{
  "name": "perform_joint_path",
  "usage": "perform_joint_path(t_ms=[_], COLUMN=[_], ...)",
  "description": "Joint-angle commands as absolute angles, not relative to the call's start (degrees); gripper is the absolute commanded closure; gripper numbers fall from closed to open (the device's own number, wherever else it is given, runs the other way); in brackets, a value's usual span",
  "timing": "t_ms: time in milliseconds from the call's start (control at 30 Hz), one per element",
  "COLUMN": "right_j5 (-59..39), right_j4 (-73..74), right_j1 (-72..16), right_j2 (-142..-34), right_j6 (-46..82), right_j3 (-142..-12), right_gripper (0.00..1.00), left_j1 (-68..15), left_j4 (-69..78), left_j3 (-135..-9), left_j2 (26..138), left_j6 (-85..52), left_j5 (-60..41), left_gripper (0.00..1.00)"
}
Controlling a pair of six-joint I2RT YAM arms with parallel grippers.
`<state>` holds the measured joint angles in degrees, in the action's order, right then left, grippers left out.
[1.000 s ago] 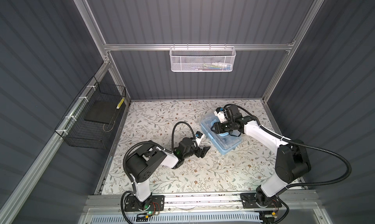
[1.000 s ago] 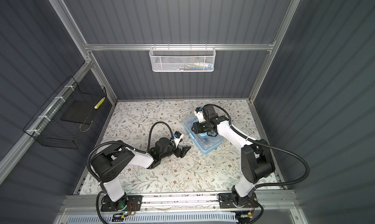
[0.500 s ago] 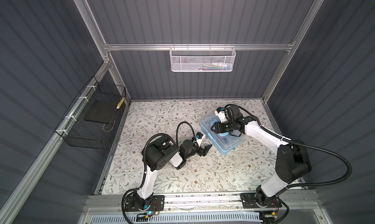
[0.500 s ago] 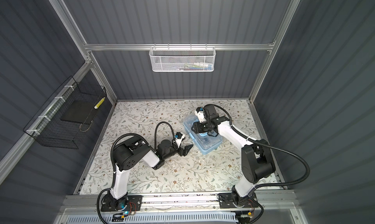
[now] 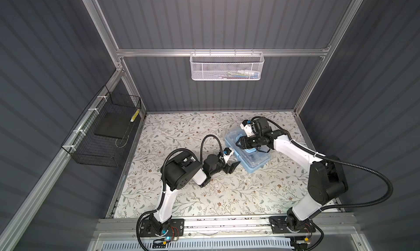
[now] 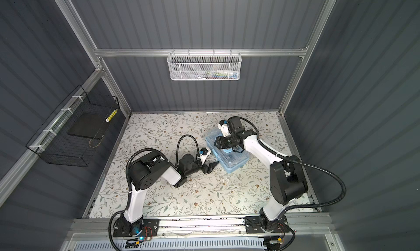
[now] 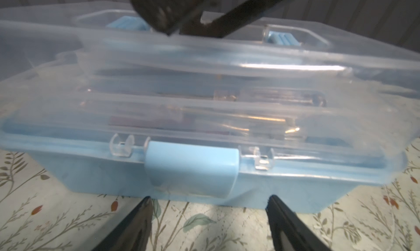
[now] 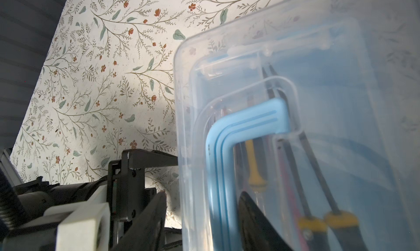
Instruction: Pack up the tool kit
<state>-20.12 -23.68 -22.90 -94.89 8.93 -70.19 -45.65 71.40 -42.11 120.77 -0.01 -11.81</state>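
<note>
On the far right half of the floral-patterned table (image 5: 181, 129), the light blue rectangular plastic tool box (image 5: 256, 160) sits askew with its clear lid (image 7: 204, 115) down. The left gripper (image 7: 209, 197) stands released just before the near-left long wall, its jaws spread wide to either side of the smooth blue latch flap (image 7: 191, 170). The right gripper (image 5: 238, 143) rests over the lid by the folded blue arched handle (image 8: 218, 170), jaws partly apart; I cannot tell whether it pinches anything.

The step looks like fastening the latch. Push the flap square against the wall, and avoid the small clear hinge lugs beside it. The right arm should bear down, since a light box may slide on the print. The lid is thin, glossy and ribbed. Slim yellow-collared tools (image 8: 336, 218) show through it.
</note>
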Motion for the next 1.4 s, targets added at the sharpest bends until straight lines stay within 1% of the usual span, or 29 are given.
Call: perform_joint_path(t_ms=[0,333,467,600,833,1067,1367], right_j5=[-21.4,-21.0,-20.8,-21.0,-21.3,-21.4,-21.4], right_j4=[-29.1,-29.0,-28.7,-28.7,-29.1,-29.5,-29.7], right_j1=[-23.3,-23.3,-23.3,-23.3,-23.3,-23.3,-23.2], right_j2=[-97.8,-97.6,-97.5,-97.9,-98.2,-98.4,-98.5], right_j6=[9.4,10.2,10.5,10.6,10.5,10.5,10.6], right_j3=[-68.7,-68.5,-68.4,-68.8,-68.9,-69.4,-69.3], right_gripper=[0.47,0.47,0.45,0.45,0.45,0.45,0.45], left_j1=[-45.1,-44.0,-43.8,-43.5,-43.2,-43.2,-43.2], left_j4=[70.9,71.8,71.2,71.6,71.2,70.5,69.8], left_j3=[-43.3,-43.2,-43.3,-43.3,-43.8,-43.9,-44.5], left_j2=[120.9,121.4,121.2,121.3,121.5,121.3,121.4], left_j6=[3.1,3.5,4.4,4.6,4.5,4.1,3.4], left_j5=[-14.9,-15.2,-14.9,-14.9,-14.2,-12.5,-11.6], left_gripper=[0.21,0.21,0.22,0.24,0.24,0.28,0.3])
